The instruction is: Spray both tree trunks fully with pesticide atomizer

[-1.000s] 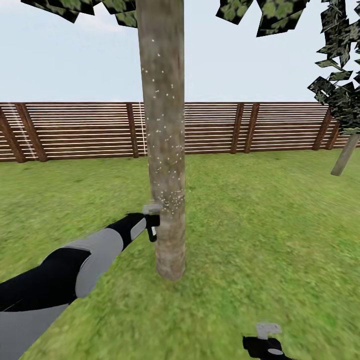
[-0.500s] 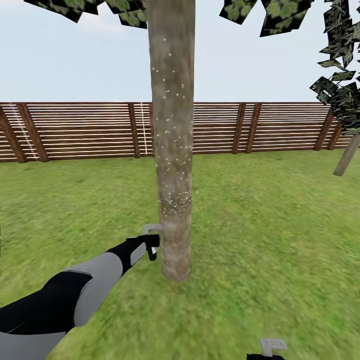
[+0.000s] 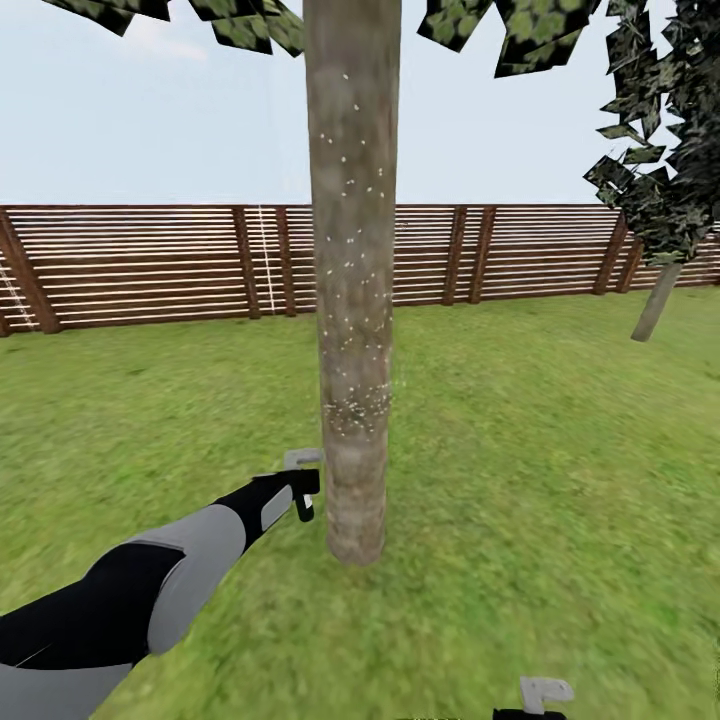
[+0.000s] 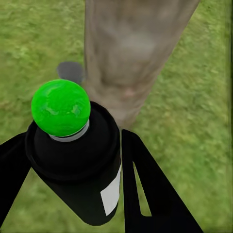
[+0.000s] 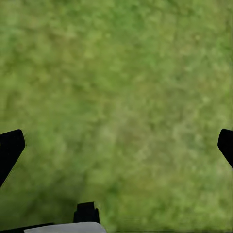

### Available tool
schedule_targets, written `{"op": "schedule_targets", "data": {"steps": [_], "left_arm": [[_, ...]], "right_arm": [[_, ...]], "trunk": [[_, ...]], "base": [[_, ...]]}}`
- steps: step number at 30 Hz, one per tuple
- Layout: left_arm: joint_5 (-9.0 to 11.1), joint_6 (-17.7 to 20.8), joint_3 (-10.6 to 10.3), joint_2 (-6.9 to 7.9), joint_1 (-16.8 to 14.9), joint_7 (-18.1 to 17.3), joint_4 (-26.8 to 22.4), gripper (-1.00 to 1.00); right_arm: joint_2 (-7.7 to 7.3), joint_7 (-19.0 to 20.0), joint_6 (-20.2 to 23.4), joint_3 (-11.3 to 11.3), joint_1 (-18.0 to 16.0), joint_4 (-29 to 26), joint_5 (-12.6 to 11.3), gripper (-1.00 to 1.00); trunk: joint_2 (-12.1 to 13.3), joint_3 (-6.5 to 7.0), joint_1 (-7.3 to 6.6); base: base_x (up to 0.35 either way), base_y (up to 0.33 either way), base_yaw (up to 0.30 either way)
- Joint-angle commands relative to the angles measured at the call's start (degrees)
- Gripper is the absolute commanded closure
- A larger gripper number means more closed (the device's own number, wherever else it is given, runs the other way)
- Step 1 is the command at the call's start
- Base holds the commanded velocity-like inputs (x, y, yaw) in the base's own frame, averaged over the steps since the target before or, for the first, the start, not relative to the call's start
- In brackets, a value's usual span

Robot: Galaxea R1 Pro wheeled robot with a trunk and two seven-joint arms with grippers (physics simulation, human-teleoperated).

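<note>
Clamping the atomizer [image 4: 73, 160] in the left gripper [image 3: 303, 490] at frame centre, just beside the trunk [image 3: 353, 300]. Having dropped lower than a second ago, probably targeting the unspeckled base. Right gripper [image 5: 116, 145] spread over grass [image 5: 116, 87].

The near tree trunk [image 3: 352, 300] is mottled grey-tan, flecked with white specks. The pesticide atomizer [image 4: 77, 160] is black with a white label and a bright green ball on top. The far fence [image 3: 150, 265] is brown and horizontally slatted, and the lawn [image 3: 540, 450] is green.
</note>
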Motion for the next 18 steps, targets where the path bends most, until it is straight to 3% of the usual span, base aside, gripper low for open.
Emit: {"op": "schedule_targets", "data": {"steps": [1,7,14,18], "left_arm": [[0.59,0.34,-0.49,0.02,-0.01,0.14,-0.14,1.00],[0.59,0.34,-0.49,0.02,-0.01,0.16,-0.14,1.00],[0.57,0.43,-0.49,0.02,-0.01,0.16,-0.14,1.00],[0.58,0.43,-0.49,0.02,-0.01,0.17,-0.14,1.00]], "right_arm": [[0.05,0.00,-0.36,0.49,-0.11,0.24,-0.46,-1.00],[0.05,0.02,-0.36,0.51,-0.11,0.24,-0.42,-1.00],[0.05,0.06,-0.34,0.51,-0.11,0.24,-0.38,-1.00],[0.05,0.08,-0.32,0.51,-0.11,0.24,-0.38,-1.00]], "trunk": [[-0.08,-0.09,0.01],[-0.08,-0.09,0.01],[-0.08,-0.09,0.01],[-0.08,-0.09,0.01]], "base": [[0.000,0.350,-0.294],[0.000,0.350,-0.278],[0.000,0.350,-0.057],[0.000,0.350,-0.223]]}}
